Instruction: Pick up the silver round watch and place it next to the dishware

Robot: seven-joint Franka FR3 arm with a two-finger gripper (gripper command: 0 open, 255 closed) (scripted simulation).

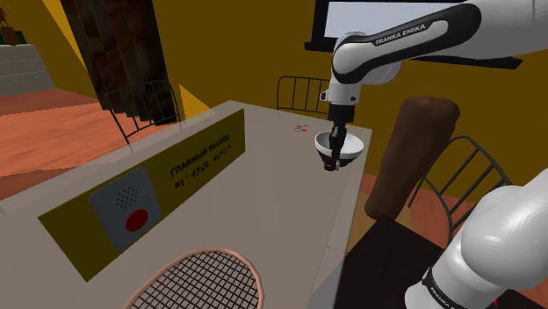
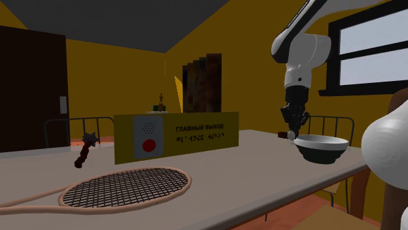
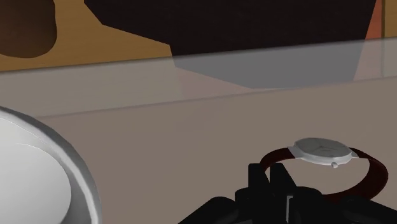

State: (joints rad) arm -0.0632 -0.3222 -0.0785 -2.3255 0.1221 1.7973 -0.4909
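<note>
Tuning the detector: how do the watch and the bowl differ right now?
Colour: the watch has a silver-grey face on a dark red strap; the bowl is white with a dark lower outside. Size: the bowl is far bigger than the watch. State: the bowl sits on the table; the watch's strap is clasped by the fingers. Shared: both round, close together.

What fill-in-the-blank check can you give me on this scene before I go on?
1. The gripper clasps the watch by its dark ___ strap.
2. The dishware beside the gripper is a white ___.
3. The yellow sign bears a round red ___.
4. In front of the sign, on the table, lies a ___ with a netted head.
Missing words: red; bowl; button; racket.
</note>
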